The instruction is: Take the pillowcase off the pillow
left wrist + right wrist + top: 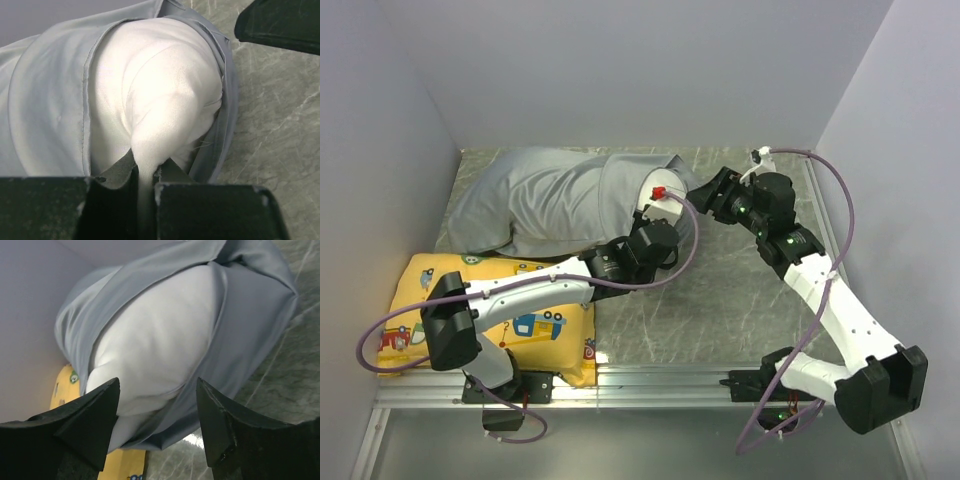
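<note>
**Left gripper (146, 175) pinches pillow, right gripper (158, 382) spread**

Left jaws are clamped on a fold of the white pillow (160, 90), which pokes out of the grey pillowcase (45, 100) at its open end. Right jaws are wide apart, holding nothing, just beside that end. The pillowcase covers most of the pillow at the back left of the table (720, 310), behind the yellow cushion (550, 340).

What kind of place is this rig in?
Likely a lab test cell: plain pale walls box in a marbled tabletop; the left arm and right arm mount on a metal rail at its edge.
</note>
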`<state>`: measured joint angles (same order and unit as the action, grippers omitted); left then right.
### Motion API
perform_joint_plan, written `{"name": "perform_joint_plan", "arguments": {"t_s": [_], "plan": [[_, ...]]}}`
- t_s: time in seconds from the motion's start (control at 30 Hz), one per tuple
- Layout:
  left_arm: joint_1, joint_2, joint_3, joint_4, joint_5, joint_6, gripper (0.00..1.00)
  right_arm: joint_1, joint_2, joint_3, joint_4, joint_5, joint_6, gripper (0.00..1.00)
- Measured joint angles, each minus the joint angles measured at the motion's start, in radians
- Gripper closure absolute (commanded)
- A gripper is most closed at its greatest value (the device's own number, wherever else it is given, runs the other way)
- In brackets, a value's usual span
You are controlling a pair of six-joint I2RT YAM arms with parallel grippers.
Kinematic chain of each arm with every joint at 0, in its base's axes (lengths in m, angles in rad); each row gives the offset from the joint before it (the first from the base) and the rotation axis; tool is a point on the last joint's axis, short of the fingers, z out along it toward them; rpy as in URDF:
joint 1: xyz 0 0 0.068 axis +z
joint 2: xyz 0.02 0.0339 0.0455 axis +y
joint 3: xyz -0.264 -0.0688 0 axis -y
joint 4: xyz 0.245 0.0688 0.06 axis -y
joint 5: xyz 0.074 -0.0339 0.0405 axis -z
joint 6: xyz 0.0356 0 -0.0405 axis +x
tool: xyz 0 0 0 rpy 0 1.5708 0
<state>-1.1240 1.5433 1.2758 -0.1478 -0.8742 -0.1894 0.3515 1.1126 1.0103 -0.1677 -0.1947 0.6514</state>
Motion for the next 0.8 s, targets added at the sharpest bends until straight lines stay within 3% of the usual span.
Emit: {"name": "perform_joint_plan", "arguments": {"t_s": [0.33,0.57,0.8], "plan": [[0.006,-0.024,0.0,-0.041,0.02,-0.057,1.0,-0.039,0.149,-0.001,0.051,-0.015,-0.008,0.38],[0.01,-0.024,0.004,-0.068,0.022,-0.087,1.0,-0.052,0.325,0.019,0.049,-0.037,-0.029,0.81],[0.023,-0.044,0.048,-0.113,-0.005,-0.135,1.0,-0.171,0.329,-0.063,0.106,-0.08,-0.012,0.98]]}}
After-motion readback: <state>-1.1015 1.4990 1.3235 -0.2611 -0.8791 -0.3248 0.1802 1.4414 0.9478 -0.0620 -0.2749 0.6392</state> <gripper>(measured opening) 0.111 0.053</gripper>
